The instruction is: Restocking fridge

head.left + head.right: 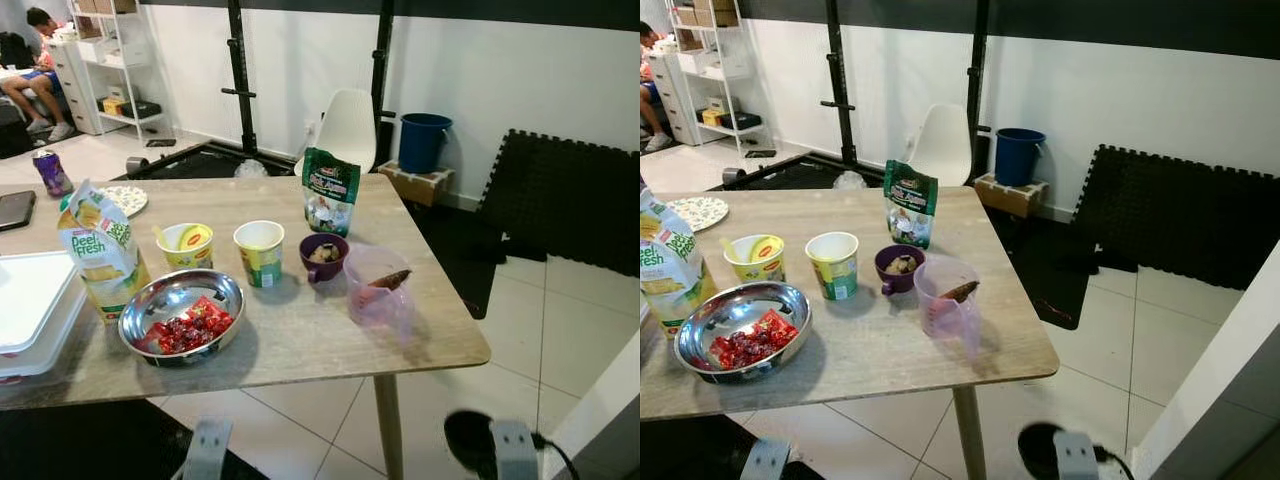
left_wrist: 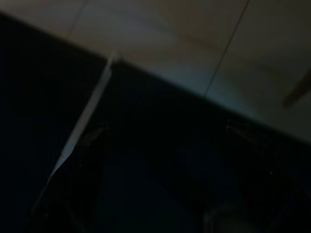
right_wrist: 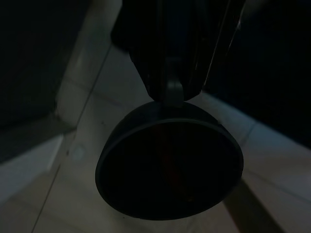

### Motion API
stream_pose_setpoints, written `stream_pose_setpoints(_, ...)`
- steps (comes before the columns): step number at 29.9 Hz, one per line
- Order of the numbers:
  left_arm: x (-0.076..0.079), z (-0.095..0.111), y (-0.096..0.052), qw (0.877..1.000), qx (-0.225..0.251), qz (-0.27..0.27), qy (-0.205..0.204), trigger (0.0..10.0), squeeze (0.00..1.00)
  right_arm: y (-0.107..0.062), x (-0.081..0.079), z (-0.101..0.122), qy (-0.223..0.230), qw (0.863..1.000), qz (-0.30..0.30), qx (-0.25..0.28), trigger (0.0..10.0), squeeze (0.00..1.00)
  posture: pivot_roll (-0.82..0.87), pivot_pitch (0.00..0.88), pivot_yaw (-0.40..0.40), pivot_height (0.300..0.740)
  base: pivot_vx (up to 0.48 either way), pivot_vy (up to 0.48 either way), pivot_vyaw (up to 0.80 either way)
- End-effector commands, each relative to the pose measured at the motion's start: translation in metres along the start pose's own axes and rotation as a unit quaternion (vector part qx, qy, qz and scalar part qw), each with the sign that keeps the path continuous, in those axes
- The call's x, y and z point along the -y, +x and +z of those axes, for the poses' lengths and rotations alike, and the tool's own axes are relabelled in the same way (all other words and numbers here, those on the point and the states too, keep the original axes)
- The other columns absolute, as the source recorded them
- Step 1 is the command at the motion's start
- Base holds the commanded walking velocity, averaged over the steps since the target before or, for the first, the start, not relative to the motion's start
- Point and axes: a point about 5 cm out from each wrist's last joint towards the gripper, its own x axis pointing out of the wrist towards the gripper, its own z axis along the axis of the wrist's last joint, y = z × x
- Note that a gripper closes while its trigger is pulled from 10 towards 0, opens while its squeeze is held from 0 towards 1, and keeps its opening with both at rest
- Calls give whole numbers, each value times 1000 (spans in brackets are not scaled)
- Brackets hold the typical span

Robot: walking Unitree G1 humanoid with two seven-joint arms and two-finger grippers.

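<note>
Both arms hang below the table edge: left gripper point(image 1: 207, 450) idle at 7 o'clock, right gripper point(image 1: 508, 447) holding a dark round bowl at 5 o'clock; can't tell whether the left is apart or together. Restock items sit staged on the light wood table point(image 1: 330, 345), presumably for pickup. Near edge: round steel bowl of red fruit point(image 1: 182, 315) at 9 o'clock, Deel Fresh carton point(image 1: 102, 250) just beside it. Next row: yellow cup point(image 1: 186, 245), green-yellow cup point(image 1: 260, 252), purple mug point(image 1: 324, 256), clear plastic jug point(image 1: 377, 287). Green snack pouch point(image 1: 330, 190) stands behind, upright. Fridge not visible.
</note>
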Motion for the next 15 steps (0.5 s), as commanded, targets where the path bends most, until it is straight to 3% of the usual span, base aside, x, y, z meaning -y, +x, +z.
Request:
stream_pose_setpoints(1, -2, -4, -1, 1000, -9, -1, 8, 10000, 0, -1, 0, -3, -8, 1000, 2, -6, 10000, 0, -7, 94, -6, 740, 0, 0, 0)
stream_pose_setpoints(15, 2, 5, 2, 1000, -2, -2, 8, 10000, 0, 1, -4, 1, -13, 1000, 5, -3, 10000, 0, -6, 78, -9, 740, 0, 0, 0)
